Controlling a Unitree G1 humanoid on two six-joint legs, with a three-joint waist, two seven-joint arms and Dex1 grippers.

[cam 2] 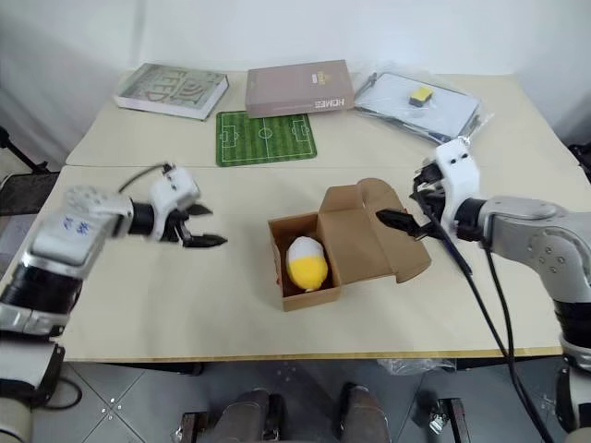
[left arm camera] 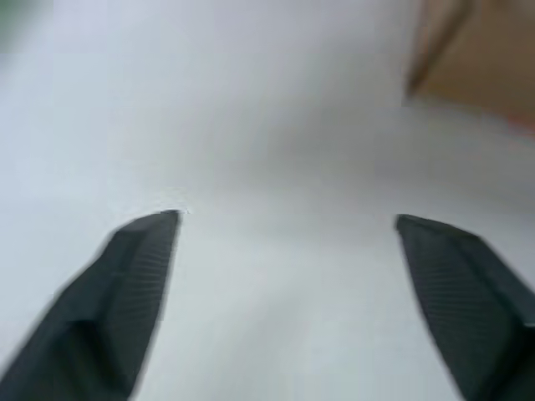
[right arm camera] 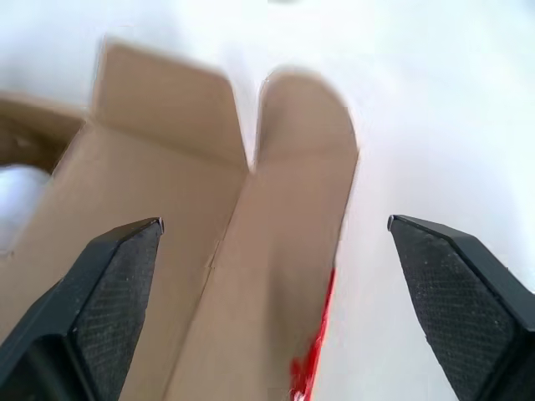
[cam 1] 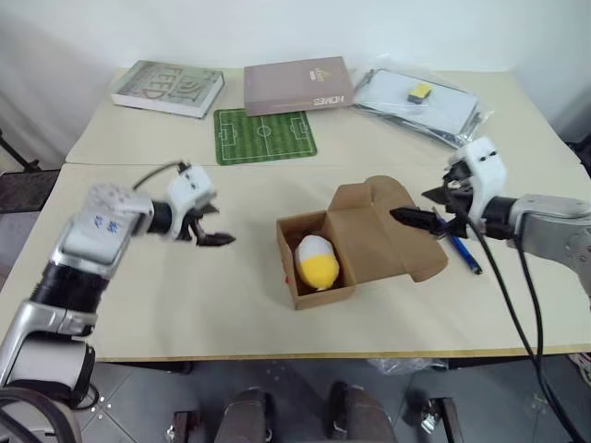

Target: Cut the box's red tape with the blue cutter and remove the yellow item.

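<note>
So the box (cam 1: pixel 355 242) sits mid-table with its lid flopped open toward 3 o'clock, the yellow item (cam 1: pixel 318 261) inside, long axis roughly 12-to-6. The blue cutter (cam 1: pixel 464 254) lies at the box's 3 o'clock, pointing about 5 (partly hidden). Left gripper (cam 1: pixel 214 224) hovers at 9, fingers spread, empty. Right gripper (cam 1: pixel 420 208) hangs over the lid, also spread wide, red tape (right arm camera: pixel 311 355) on the flap edge.

Bright, even light over my table (cam 1: pixel 138 314), soft shadows under the box (cam 1: pixel 319 297); my wrist views are motion-blurred.
</note>
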